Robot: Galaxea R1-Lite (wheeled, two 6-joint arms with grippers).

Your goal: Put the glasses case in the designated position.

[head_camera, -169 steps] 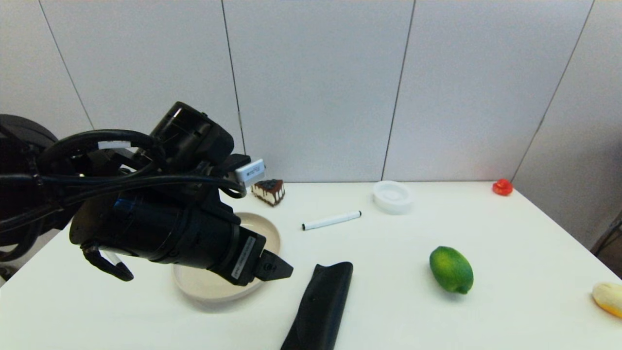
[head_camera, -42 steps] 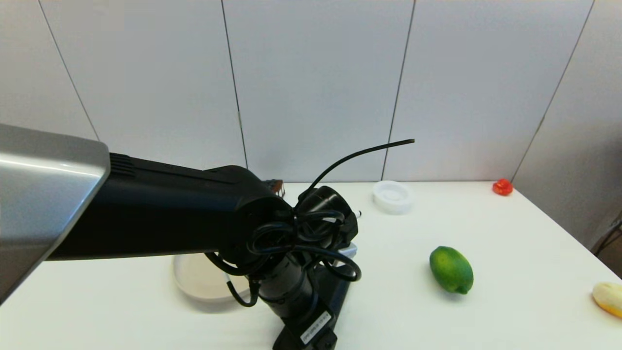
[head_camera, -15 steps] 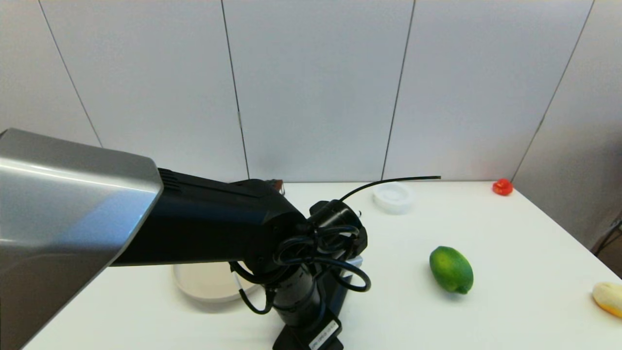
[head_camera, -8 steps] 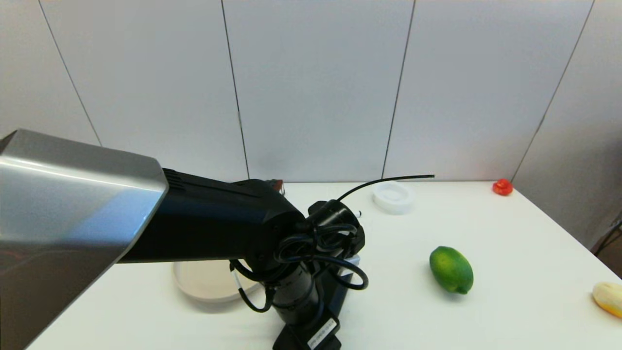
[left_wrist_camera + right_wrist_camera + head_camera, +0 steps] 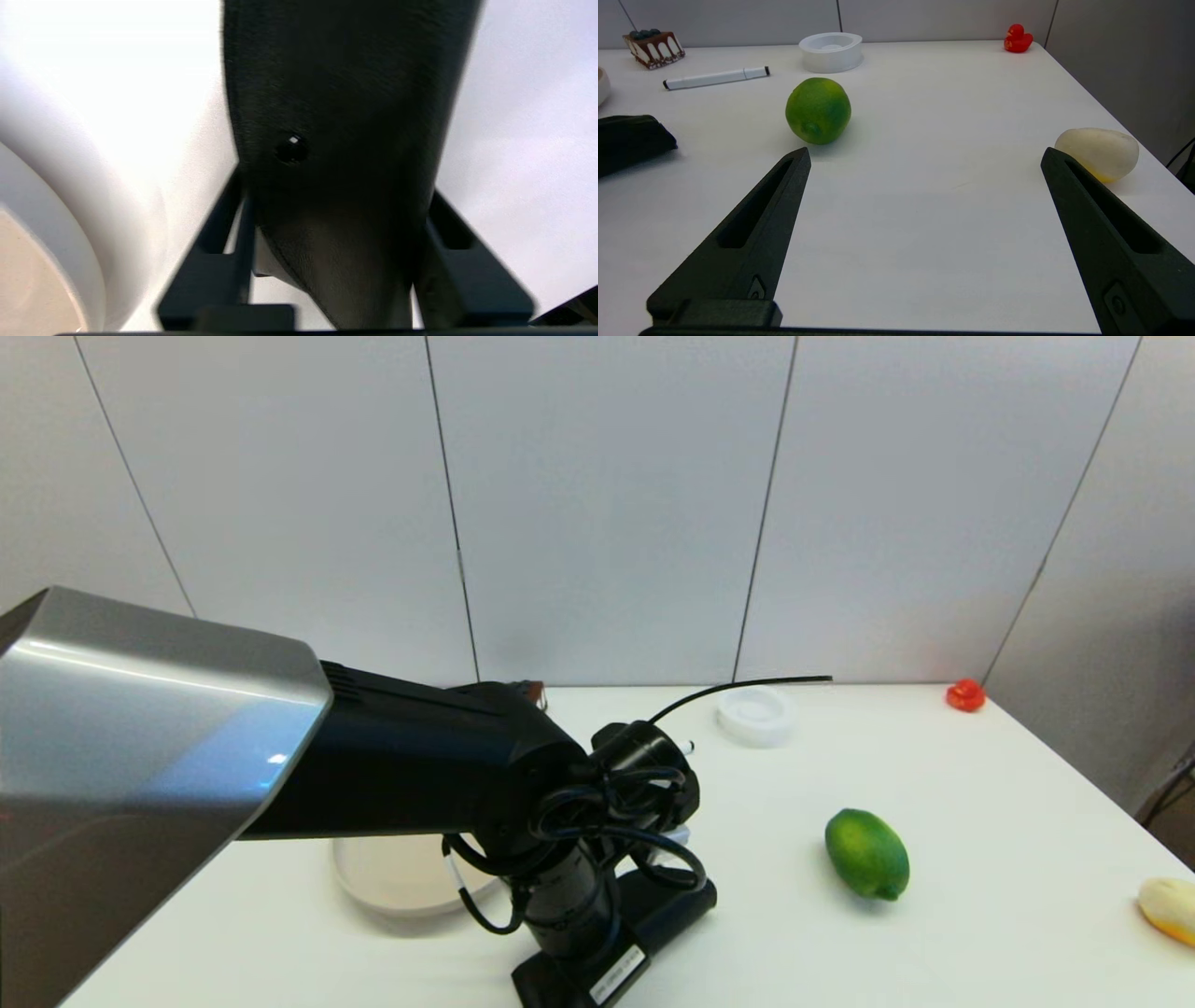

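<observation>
Your left pincer [image 5: 336, 261] reaches down over the table [image 5: 980, 821], its two fingers [image 5: 219, 261] clamped on the sides of the glasses case [image 5: 345, 116]; the case [image 5: 667, 910] lies slanted on the white surface just beside the beige plate [image 5: 392, 882], its far end pointing toward the lime [image 5: 866, 854]; your right pincer [image 5: 924, 233] hovers low with fingers spread wide, holding nothing, near the lime [image 5: 818, 110] and well apart from the marker pen [image 5: 714, 78].

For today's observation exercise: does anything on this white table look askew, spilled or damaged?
Nothing is spilled or broken. The long matte black glasses case lies slanted, pinched at its near end by the left hand. The right hand hovers open near the green lime.
</observation>
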